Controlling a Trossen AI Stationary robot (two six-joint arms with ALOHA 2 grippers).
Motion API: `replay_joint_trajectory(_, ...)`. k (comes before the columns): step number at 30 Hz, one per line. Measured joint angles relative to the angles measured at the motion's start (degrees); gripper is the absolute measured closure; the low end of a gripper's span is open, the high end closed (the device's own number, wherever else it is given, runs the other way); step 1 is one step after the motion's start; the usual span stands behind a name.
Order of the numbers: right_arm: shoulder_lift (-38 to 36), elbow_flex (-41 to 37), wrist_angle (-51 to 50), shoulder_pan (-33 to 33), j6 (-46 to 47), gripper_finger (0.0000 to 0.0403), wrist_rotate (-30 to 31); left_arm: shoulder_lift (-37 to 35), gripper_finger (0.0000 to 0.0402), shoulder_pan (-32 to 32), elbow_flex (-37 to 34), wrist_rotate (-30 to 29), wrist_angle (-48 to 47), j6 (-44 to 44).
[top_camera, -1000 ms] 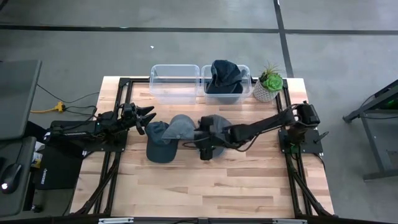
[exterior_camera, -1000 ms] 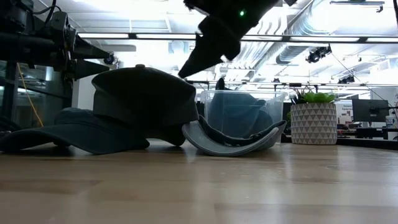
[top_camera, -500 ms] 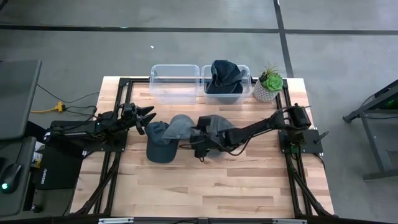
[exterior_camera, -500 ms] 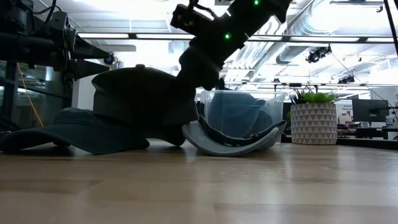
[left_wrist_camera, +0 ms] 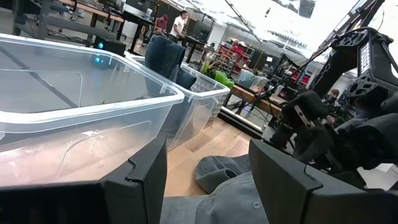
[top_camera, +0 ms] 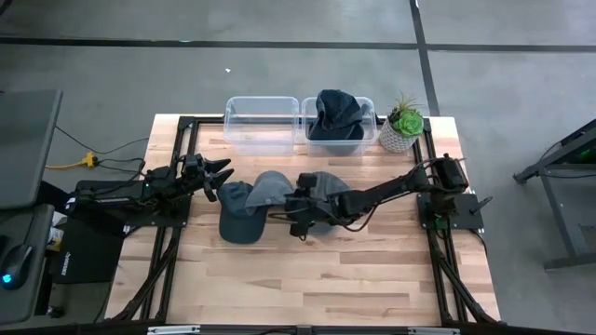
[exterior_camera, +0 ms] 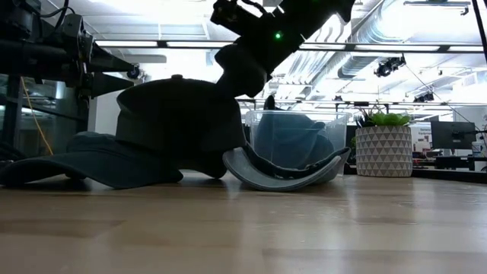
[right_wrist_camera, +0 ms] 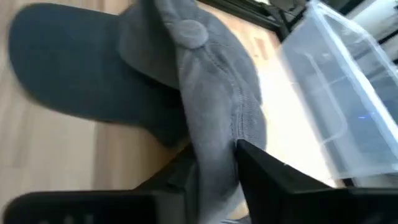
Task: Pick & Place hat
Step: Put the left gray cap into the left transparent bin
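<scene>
Since a second ago my right gripper has dropped onto the grey cap mid-table and pinches its crown, 1 hat already in the right bin, 3 left, my left gripper waiting open.

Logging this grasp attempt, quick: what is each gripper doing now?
Left gripper: open, empty, beside the caps.
Right gripper: shut on the grey cap.
</scene>
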Motion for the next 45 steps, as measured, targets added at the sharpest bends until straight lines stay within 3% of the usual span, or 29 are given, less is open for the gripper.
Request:
replay_joint_trajectory(4, 0.0, 0.0, -0.17, -1.42, 4.42, 0.0366, -0.95, 0.01, 0.0209, 0.0, 0.02, 0.0, 0.0, 0.0)
replay_joint_trajectory(7, 0.0, 0.0, -0.2, -2.81, 6.86, 0.0395, -4.95, 0.0, 0.0209, 0.0, 0.01, 0.0, 0.0, 0.0)
replay_joint_trajectory(15, -0.48, 1.65, -3.09, -6.1, 13.16, 0.04, -12.75, 0.01, 0.0209, 0.0, 0.01, 0.0, 0.0, 0.0)
replay_joint_trajectory(28, -0.55, 15.56, -25.2, -10.08, 4.9, 0.0402, -19.93, 0.0, 0.0209, 0.0, 0.0, -0.25, 0.33, -0.04)
replay_joint_trajectory(35, -0.55, 22.04, -29.51, -12.9, 1.21, 0.0402, -24.68, 0.0, 0.0209, 0.0, 0.01, -0.59, 0.22, -0.09)
replay_joint_trajectory(45, -0.55, 34.28, -39.02, -14.58, 1.19, 0.0403, -25.47, 0.03, 0.0209, 0.0, 1.52, -0.07, 0.48, -0.49)
